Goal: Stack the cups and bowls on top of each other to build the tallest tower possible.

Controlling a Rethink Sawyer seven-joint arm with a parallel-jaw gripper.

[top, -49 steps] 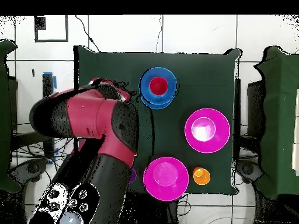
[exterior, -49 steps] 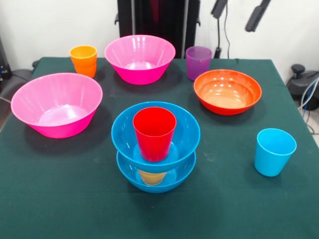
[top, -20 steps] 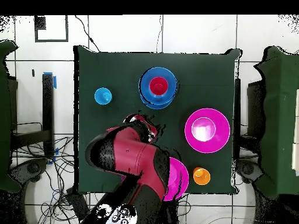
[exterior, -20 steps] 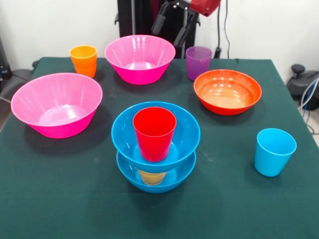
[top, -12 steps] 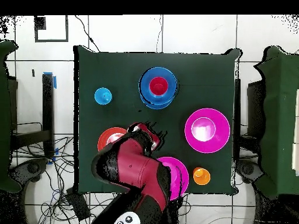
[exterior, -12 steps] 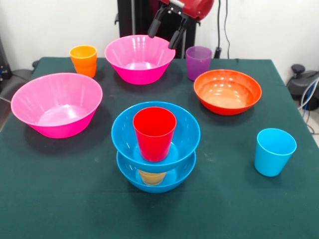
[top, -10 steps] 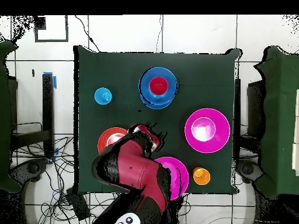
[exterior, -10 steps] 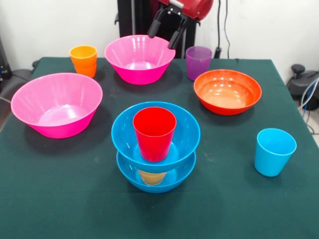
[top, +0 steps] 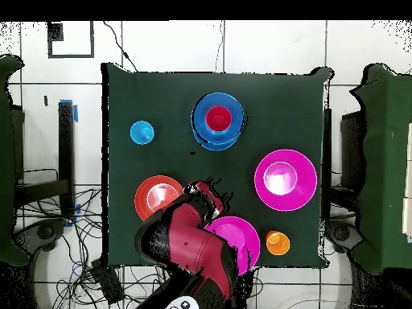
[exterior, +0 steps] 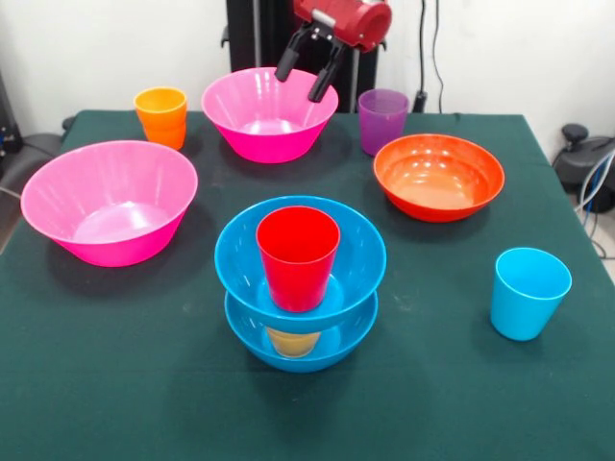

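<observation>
Gripper (exterior: 305, 69) is seen spread open, holding nothing, hung above the open table between the far pink bowl (exterior: 269, 113) and the blue tower. Tower (exterior: 300, 283) is placed mid-table: two blue bowls with a yellow cup (exterior: 292, 341) between them, red cup (exterior: 298, 257) seated in the upper bowl. Light blue cup (exterior: 528, 292) is stood apart on the green table (exterior: 115, 384). Orange cup (exterior: 161, 116), purple cup (exterior: 382, 120), orange-red bowl (exterior: 438, 176) and second pink bowl (exterior: 109, 201) are left unstacked.
</observation>
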